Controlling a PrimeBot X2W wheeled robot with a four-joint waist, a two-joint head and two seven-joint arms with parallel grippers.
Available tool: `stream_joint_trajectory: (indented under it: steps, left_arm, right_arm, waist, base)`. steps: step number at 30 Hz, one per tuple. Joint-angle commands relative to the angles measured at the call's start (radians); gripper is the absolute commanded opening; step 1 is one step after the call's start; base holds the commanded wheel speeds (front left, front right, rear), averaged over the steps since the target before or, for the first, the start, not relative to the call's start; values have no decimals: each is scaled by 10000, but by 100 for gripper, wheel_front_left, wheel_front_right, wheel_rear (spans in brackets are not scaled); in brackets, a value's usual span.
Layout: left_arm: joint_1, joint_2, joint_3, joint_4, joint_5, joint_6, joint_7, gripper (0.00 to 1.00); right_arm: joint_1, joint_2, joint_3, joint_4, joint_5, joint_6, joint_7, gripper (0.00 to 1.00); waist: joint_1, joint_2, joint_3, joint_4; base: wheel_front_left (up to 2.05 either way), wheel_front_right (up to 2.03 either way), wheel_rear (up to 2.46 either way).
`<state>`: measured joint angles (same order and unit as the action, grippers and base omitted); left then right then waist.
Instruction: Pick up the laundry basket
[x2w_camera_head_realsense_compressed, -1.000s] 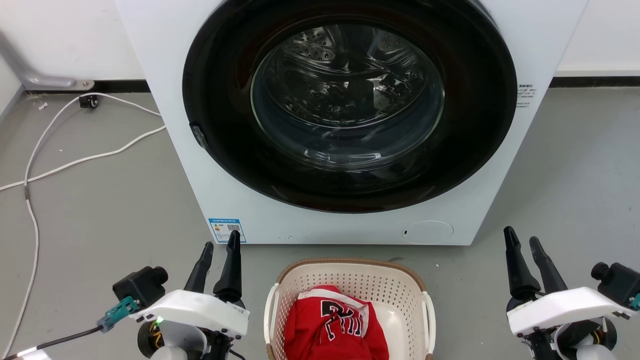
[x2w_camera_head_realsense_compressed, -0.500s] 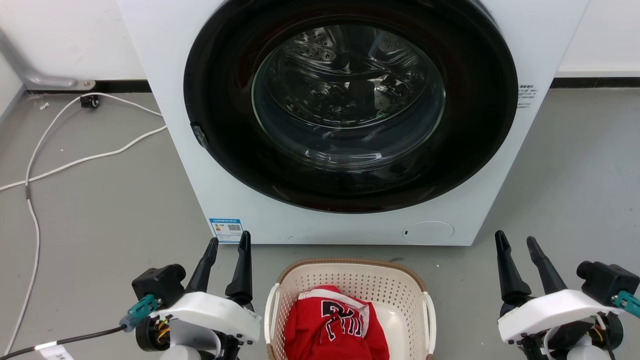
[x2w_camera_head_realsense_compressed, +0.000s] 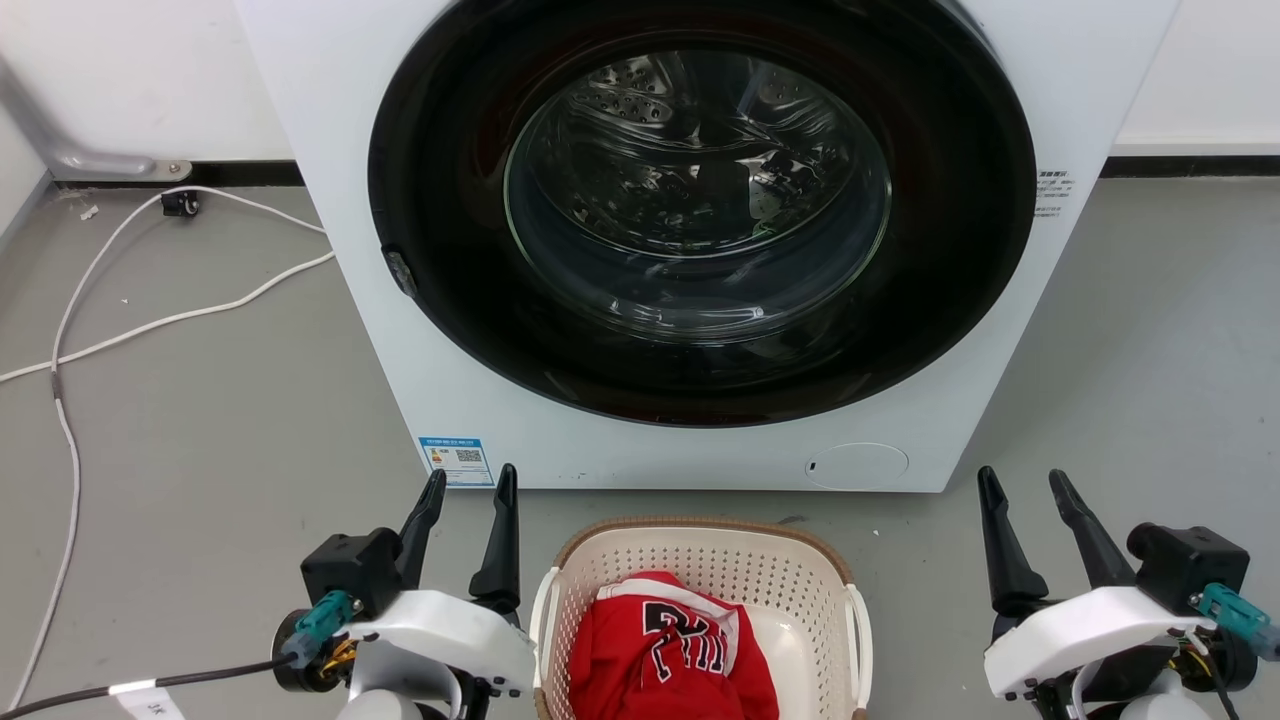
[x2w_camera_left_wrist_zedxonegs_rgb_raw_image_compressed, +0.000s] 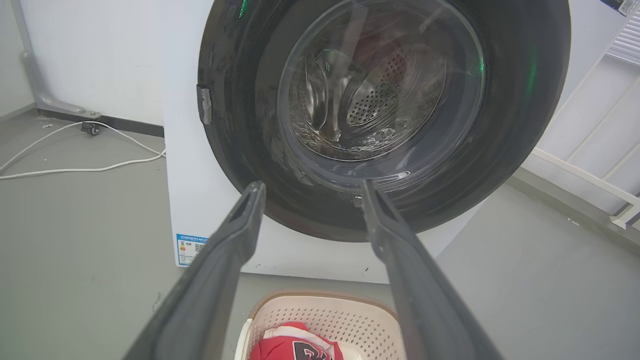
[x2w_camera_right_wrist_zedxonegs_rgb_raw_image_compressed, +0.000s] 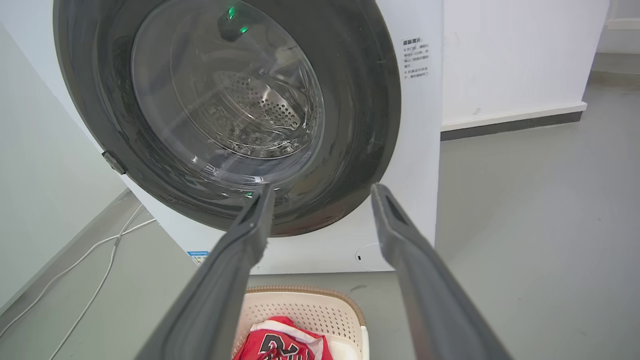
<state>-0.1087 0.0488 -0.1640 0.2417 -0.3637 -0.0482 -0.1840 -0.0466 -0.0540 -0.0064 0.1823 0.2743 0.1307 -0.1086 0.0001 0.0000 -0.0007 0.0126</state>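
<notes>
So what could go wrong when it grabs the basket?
The left gripper and right gripper are open, off the laundry basket. The right one sits farther out, so a lopsided lift might tip out the red shirt. The washing machine is close, so the basket might bump it.

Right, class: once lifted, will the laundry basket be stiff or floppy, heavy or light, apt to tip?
The laundry basket looks like moulded perforated plastic: probably stiff and light. Holding a red jersey, it likely gains little weight. Lifted by one white handle alone, it would probably tip.
</notes>
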Motion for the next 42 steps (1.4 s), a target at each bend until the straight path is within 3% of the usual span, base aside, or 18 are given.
stream_joint_trajectory:
  steps: [1,27,42]
  left_arm:
    - [-181,29,-41,-32,233,47,-83,100]
    - [-126,27,-307,222,2074,163,-616,100]
    - [-87,23,-359,518,2285,159,-827,100]
  right_arm:
    - [11,21,25,-109,-217,0,-72,100]
    - [174,40,251,-209,-1873,-1,-447,100]
    - [270,46,241,-51,-2019,-1,-644,100]
  waist:
    - [-1,0,3,0]
    - [-1,0,12,-10]
    - [-1,0,-41,-5]
  base:
    - [0,0,0]
    - [0,0,0]
    - [0,0,0]
